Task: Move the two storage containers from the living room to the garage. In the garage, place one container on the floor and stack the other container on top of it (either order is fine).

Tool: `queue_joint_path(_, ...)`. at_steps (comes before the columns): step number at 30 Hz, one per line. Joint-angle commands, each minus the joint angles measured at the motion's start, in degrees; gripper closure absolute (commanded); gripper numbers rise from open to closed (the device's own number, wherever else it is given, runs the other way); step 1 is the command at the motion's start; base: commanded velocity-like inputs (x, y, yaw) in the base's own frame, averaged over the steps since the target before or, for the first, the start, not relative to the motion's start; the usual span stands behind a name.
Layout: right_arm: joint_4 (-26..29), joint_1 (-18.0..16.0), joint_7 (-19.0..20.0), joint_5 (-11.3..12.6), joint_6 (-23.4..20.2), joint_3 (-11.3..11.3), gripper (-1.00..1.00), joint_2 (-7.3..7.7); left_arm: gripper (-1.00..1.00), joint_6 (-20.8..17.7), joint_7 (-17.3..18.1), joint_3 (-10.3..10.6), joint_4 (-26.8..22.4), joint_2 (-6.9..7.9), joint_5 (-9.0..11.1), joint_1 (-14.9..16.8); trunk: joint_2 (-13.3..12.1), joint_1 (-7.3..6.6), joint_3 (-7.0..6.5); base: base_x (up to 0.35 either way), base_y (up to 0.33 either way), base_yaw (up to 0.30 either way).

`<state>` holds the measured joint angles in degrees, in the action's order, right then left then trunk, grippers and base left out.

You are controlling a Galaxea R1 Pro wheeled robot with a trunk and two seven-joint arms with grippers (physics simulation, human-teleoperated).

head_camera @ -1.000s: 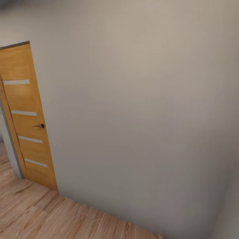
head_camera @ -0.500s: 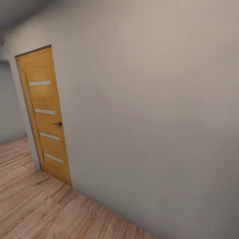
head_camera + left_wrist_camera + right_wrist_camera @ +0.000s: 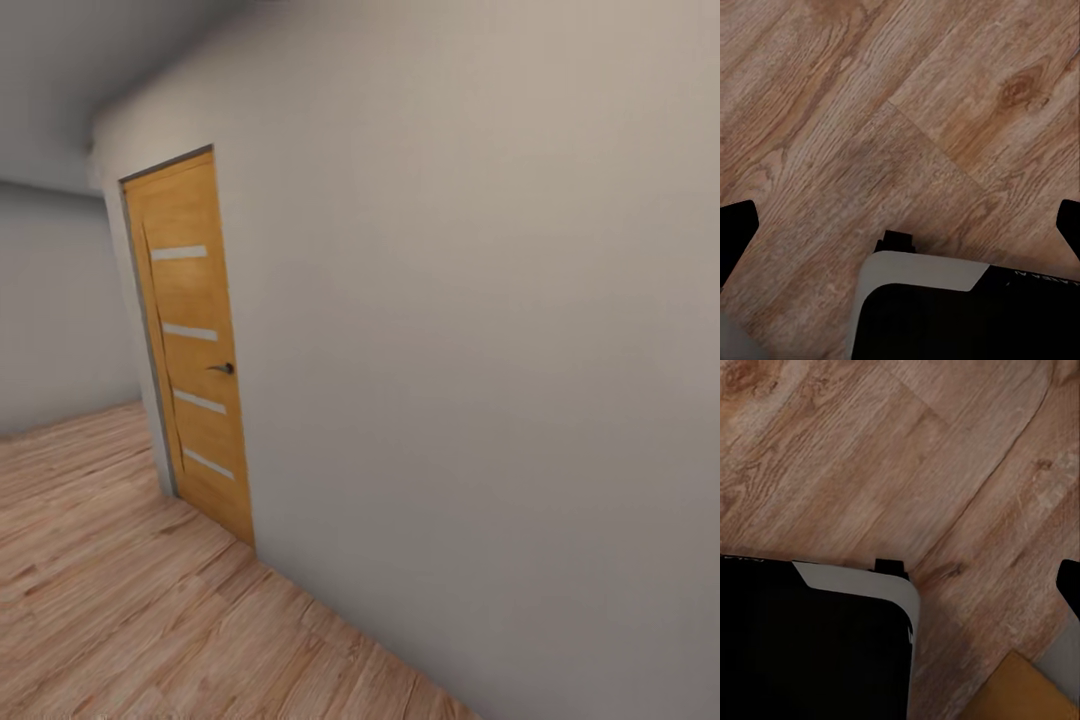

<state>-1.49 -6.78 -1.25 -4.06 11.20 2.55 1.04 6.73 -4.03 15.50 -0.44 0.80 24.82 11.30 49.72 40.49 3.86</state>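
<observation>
Head view shows a plain grey wall and a closed wooden door over light plank flooring. No container is visible; the robot seems in transit. Both pincers hang spread wide, empty, above the planks. Next: find the containers.

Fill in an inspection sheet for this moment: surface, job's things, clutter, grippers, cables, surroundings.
Surface: wood plank floor.
Job's things: nothing seen.
Clutter: nothing seen.
Grippers: left gripper over the floor, jaws wide apart, empty; right gripper over the floor, one jaw at the frame's edge, looks open, empty.
Cables: nothing seen.
Surroundings: grey wall; wooden door, seemingly shut, with a dark handle; robot base under the wrists.
</observation>
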Motion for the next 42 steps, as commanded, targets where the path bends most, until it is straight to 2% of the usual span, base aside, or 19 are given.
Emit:
queue_joint_path(1, -0.1, -0.1, -0.1, -0.4, 0.3, 0.2, -1.0, 0.01, -1.0, 0.1, -0.2, 0.5, 0.0, 0.0, 0.4, 0.0, 0.1, 0.01, 0.1, 0.0, 0.0, 0.272)
queue_joint_path(42, -0.2, -0.1, -0.2, 0.1, 0.5, -0.2, -1.0, 0.33, -1.0, 0.1, -0.2, 0.5, 0.0, 0.0, 0.4, 0.0, 0.1, 0.01, 0.1, 0.0, 0.0, 0.272)
